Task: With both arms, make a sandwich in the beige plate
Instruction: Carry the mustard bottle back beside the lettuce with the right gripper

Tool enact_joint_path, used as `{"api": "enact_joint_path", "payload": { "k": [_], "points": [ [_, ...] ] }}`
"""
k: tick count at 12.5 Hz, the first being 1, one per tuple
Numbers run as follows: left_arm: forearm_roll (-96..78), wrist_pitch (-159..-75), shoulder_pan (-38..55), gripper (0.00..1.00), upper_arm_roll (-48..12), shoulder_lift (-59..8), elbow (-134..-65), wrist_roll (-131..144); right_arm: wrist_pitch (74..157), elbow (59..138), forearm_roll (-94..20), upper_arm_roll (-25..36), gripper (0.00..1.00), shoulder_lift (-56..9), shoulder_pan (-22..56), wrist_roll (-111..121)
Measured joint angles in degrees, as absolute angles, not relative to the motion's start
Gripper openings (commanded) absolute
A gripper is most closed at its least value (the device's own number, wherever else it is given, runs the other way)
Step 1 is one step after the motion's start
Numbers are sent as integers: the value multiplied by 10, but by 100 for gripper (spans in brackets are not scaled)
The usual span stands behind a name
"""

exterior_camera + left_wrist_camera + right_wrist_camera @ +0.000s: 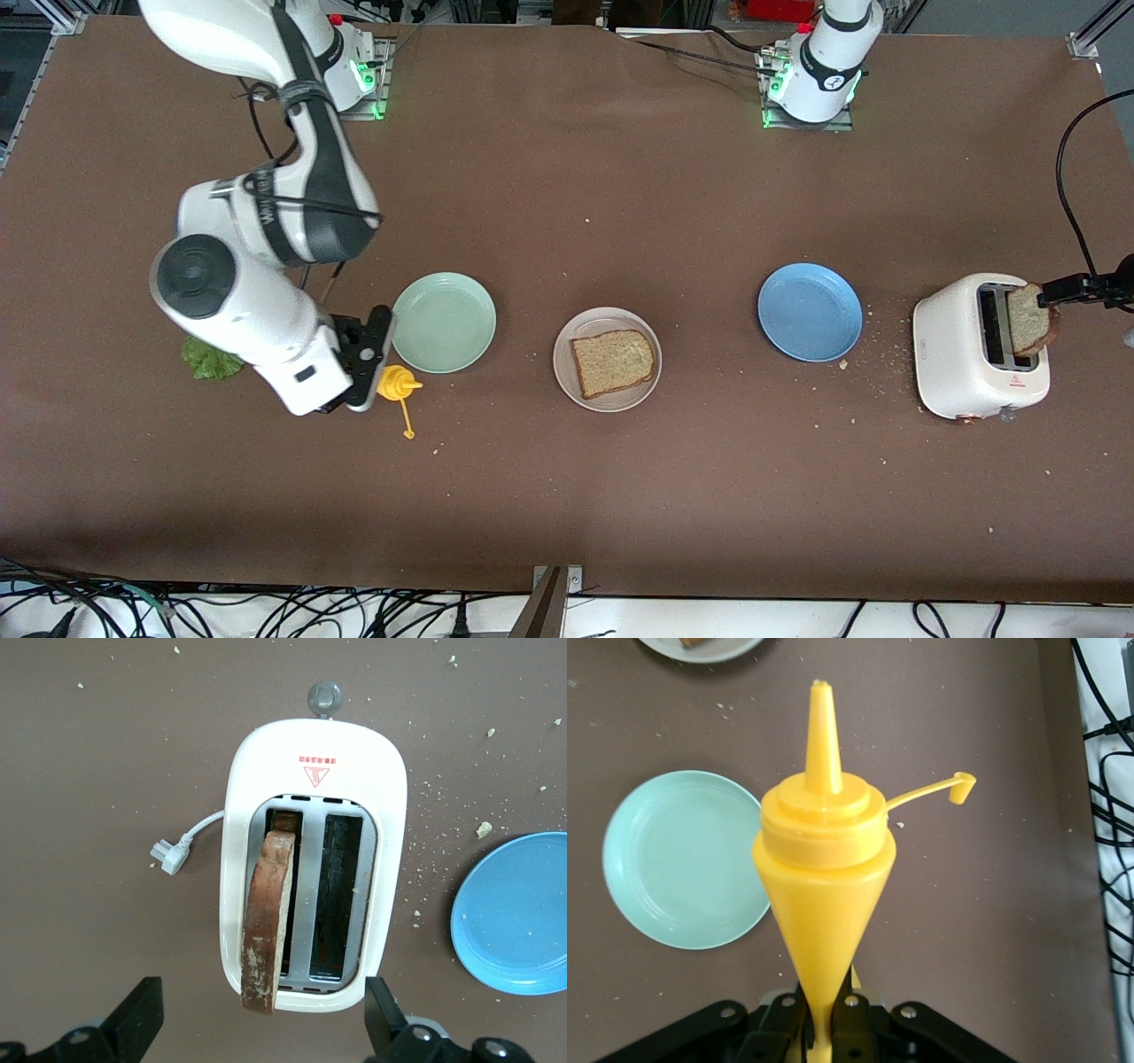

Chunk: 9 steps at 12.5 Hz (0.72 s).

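The beige plate (567, 383) sits mid-table with one brown bread slice (614, 361) lying on it. A second slice (1028, 319) stands tilted in a slot of the white toaster (970, 372) at the left arm's end; it also shows in the left wrist view (266, 921). My left gripper (1063, 291) hovers over the toaster, open wide (261, 1001), with one finger on each side of the slice and touching nothing. My right gripper (370, 359) is shut (824, 1032) on a yellow squeeze bottle (824, 859) beside the mint plate. The green lettuce leaf (211, 360) lies partly hidden under the right arm.
A mint-green plate (443, 321) lies between the bottle and the beige plate. A blue plate (809, 312) lies between the beige plate and the toaster. The toaster's plug (168, 853) lies loose beside it. Crumbs lie around the toaster.
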<state>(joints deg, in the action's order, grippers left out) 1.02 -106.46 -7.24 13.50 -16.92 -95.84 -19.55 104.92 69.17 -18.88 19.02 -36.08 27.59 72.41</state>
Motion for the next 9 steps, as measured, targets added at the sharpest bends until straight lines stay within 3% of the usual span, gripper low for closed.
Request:
{"api": "enact_joint_path", "payload": {
  "k": [9],
  "points": [
    [10, -1065, -72, 100, 134, -169, -958, -196, 979, 982, -570, 197, 0, -293, 88, 1146]
  ]
}}
